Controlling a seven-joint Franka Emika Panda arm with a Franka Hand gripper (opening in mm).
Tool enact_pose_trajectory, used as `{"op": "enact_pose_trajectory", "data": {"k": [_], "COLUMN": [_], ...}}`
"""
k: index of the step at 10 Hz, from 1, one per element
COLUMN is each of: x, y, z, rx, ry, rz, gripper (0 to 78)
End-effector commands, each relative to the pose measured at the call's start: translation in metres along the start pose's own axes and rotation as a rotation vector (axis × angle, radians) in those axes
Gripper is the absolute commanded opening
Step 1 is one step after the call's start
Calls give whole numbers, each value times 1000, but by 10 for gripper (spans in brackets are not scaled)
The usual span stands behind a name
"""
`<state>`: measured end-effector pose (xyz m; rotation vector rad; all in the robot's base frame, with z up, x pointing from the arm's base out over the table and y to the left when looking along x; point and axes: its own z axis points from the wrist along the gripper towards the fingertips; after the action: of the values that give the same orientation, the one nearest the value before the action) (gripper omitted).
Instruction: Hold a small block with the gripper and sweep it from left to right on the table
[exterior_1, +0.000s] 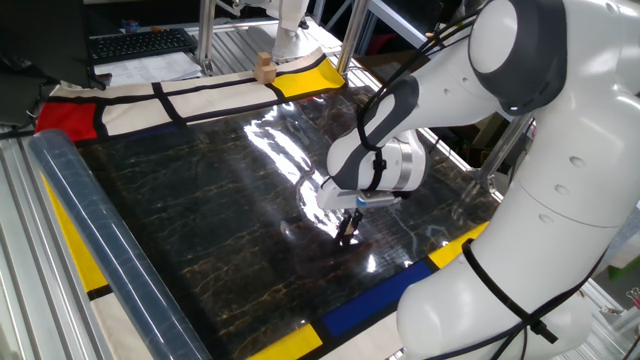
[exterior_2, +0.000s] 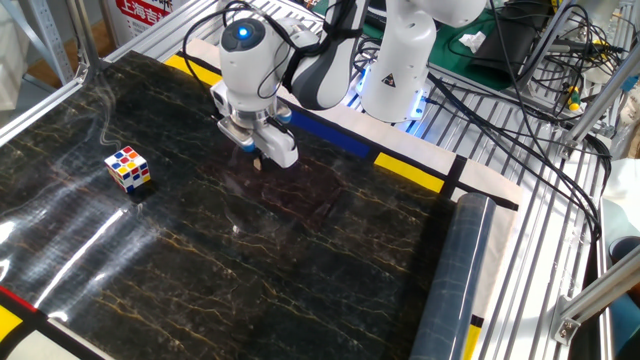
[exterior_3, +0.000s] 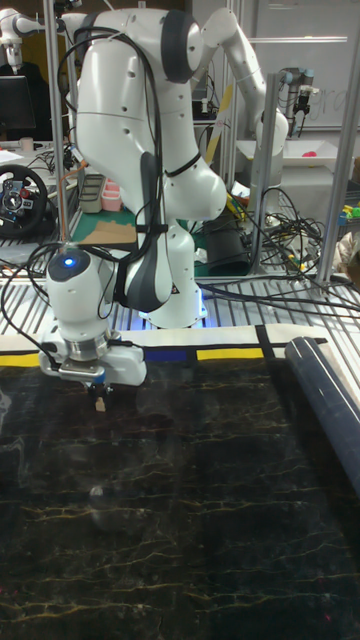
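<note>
Tall fixed view: gripper (exterior_3: 99, 396) low over the table (exterior_3: 200, 520), fingers closed on the block (exterior_3: 100, 404), a tan speck at their tips, at or just above the surface. The other fixed view puts the block (exterior_2: 257, 163) near the arm-side edge, well apart from the puzzle cube (exterior_2: 128, 168). We judge the grasp done and the sweep under way; most of the table's width looks left to cover.

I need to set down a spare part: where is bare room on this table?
Bare: the glossy black marble table between the multicoloured puzzle cube and the rolled clear sheet. Crowded: beneath the white gripper holding the tiny tan block.
</note>
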<state>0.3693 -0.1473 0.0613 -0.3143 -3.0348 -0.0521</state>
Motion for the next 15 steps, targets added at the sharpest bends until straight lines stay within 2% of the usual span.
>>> {"op": "enact_pose_trajectory", "data": {"k": [1,2,4,9,10,11,14,15], "x": [0,0,0,7,12,15,15,13], "y": [0,0,1,23,36,41,43,38], "z": [0,0,0,-2,-2,-2,3,5], "rx": [14,13,11,8,7,6,10,15], "ry": [2,0,-5,-3,-4,-3,-5,-5], "rz": [-86,-114,-115,-83,-71,-68,-75,-81], "gripper": [11,11,11,11,11,11,11,11]}}
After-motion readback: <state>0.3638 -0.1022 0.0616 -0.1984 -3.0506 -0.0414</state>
